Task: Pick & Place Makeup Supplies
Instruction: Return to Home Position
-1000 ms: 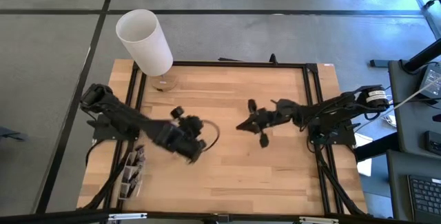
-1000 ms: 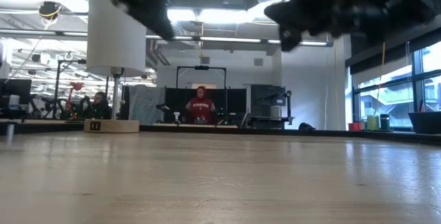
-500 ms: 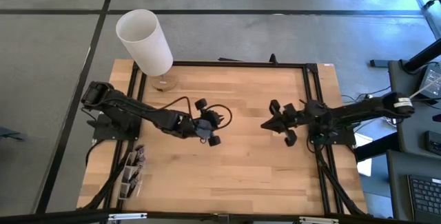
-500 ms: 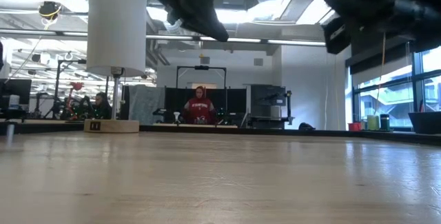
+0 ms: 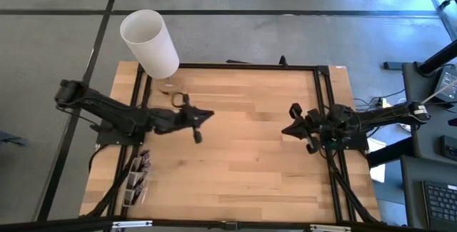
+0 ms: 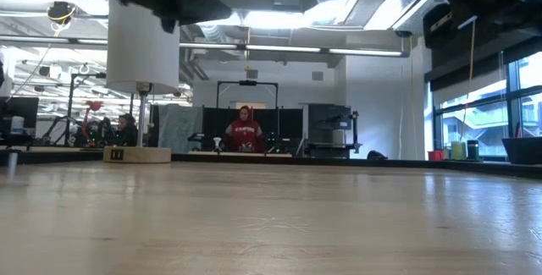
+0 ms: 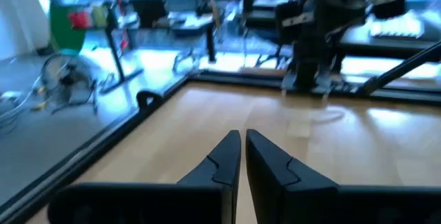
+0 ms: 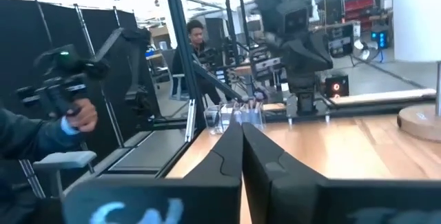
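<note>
Both arms have pulled back outward, left tool (image 5: pixel 206 114) and right tool (image 5: pixel 287 128) pinched closed.

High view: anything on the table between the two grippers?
No. In the high view, only bare wooden tabletop lies between the left gripper and the right gripper.

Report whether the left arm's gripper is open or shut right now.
Shut. In the left wrist view the left gripper's two dark fingers stand together with only a sliver between them, nothing held.
</note>
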Available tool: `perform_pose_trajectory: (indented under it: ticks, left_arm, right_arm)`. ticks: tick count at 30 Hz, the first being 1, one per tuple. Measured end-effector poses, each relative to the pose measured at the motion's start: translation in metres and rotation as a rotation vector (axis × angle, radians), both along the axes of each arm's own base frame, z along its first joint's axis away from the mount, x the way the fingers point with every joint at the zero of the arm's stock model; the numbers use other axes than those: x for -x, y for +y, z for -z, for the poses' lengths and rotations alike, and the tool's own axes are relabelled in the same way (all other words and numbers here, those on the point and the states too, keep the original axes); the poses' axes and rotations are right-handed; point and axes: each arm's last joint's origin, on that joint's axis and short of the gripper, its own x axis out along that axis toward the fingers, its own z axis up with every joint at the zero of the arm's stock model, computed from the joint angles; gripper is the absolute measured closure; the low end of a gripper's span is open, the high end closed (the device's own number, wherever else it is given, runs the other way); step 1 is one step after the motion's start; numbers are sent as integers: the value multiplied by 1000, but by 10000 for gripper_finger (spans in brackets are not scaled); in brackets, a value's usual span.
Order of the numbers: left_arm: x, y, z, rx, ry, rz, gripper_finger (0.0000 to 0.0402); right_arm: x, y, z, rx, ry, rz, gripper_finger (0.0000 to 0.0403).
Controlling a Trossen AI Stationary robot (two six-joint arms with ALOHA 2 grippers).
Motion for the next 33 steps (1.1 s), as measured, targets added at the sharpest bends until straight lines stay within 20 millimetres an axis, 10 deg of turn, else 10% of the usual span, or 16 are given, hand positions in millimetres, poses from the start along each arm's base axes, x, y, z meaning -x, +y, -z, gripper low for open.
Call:
perform_pose_trajectory:
  ticks: [12, 33]
  left_arm:
    - [63, 38, 5, -38, -141, 38, 382]
    - [107, 57, 29, -8, -203, 47, 382]
  right_arm:
    - [20, -15, -1, 112, -9, 177, 402]
    - [33, -34, 10, 121, 77, 98, 399]
